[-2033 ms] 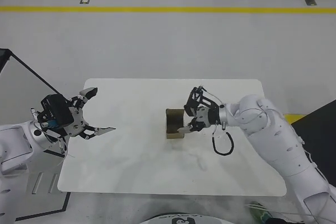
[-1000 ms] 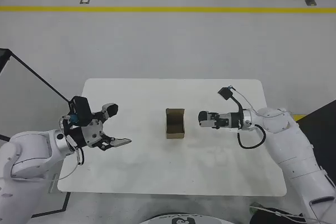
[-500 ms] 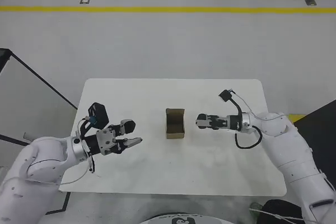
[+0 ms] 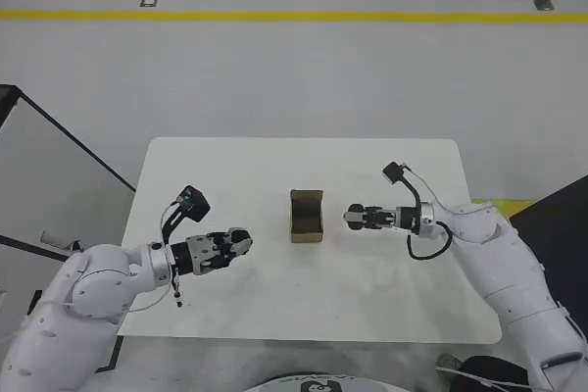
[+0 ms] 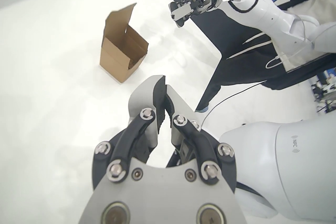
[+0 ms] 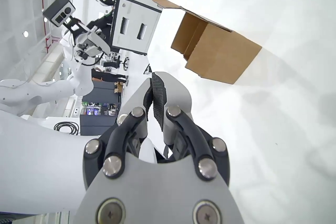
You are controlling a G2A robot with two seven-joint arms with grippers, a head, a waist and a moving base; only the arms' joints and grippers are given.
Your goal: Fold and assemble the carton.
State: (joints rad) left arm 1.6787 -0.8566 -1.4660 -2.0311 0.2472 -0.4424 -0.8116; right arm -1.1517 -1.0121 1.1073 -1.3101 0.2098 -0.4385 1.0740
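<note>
I judge the brown cardboard carton [image 4: 306, 218] formed, its lid [image 5: 120, 18] unclosed; left gripper [image 4: 239, 239] and right gripper [image 4: 352, 216] fingers pressed together, empty.

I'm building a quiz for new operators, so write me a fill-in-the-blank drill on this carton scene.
The carton stands on the white table with its top flap ____.
The left gripper is ____ and holds nothing.
The carton sits ____ the left gripper and the right gripper.
Neither gripper ____ the carton.
Missing words: open; shut; between; touches.
</note>
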